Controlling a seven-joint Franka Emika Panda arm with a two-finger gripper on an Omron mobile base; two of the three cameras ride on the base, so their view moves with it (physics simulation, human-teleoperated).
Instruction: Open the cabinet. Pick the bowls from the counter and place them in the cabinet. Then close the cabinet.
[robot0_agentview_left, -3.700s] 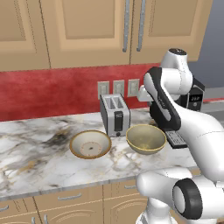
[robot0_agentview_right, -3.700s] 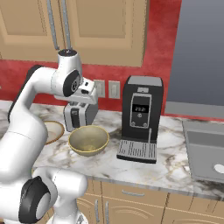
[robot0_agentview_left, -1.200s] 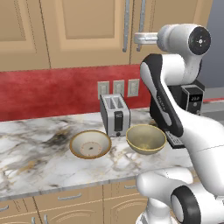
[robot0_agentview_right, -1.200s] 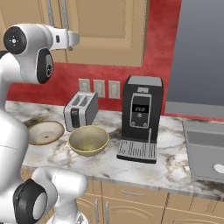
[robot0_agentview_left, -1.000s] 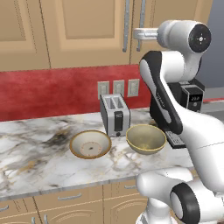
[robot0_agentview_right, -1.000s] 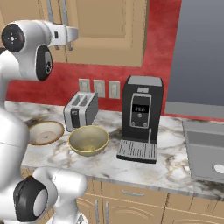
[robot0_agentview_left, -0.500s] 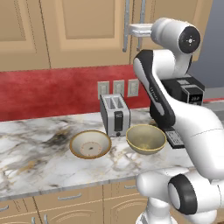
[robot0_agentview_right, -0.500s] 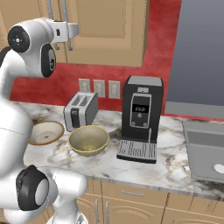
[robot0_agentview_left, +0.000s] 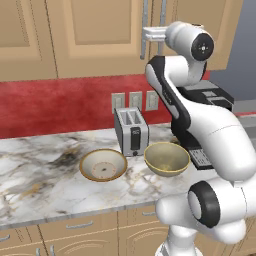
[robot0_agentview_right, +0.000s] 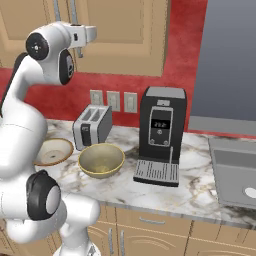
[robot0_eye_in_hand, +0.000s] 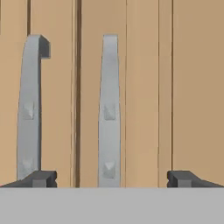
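The cabinet (robot0_agentview_left: 95, 35) is shut, its two silver bar handles side by side at the centre. My gripper (robot0_agentview_left: 146, 34) is raised in front of them, open and empty. In the hand view the right handle (robot0_eye_in_hand: 108, 109) stands between my fingertips (robot0_eye_in_hand: 39, 178), apart from both, and the left handle (robot0_eye_in_hand: 29, 105) rises just above the left tip. On the counter (robot0_agentview_left: 40, 175) sit the two bowls: the shallow tan-rimmed one (robot0_agentview_left: 103, 165) on the left and the deeper olive-yellow one (robot0_agentview_left: 166, 159) on the right. From the right base view the gripper (robot0_agentview_right: 82, 45) hangs by the handles (robot0_agentview_right: 73, 10).
A silver toaster (robot0_agentview_left: 131, 131) stands behind the bowls against the red backsplash. A black coffee machine (robot0_agentview_right: 161, 135) is to the right of the olive bowl (robot0_agentview_right: 101, 160), and a sink (robot0_agentview_right: 235, 172) lies at the counter's far right. A single-door upper cabinet (robot0_agentview_left: 15, 35) is at left.
The hand has shifted left and closer to the cabinet handles over the last second. The jaws stayed open, and the bowls and doors have not moved.
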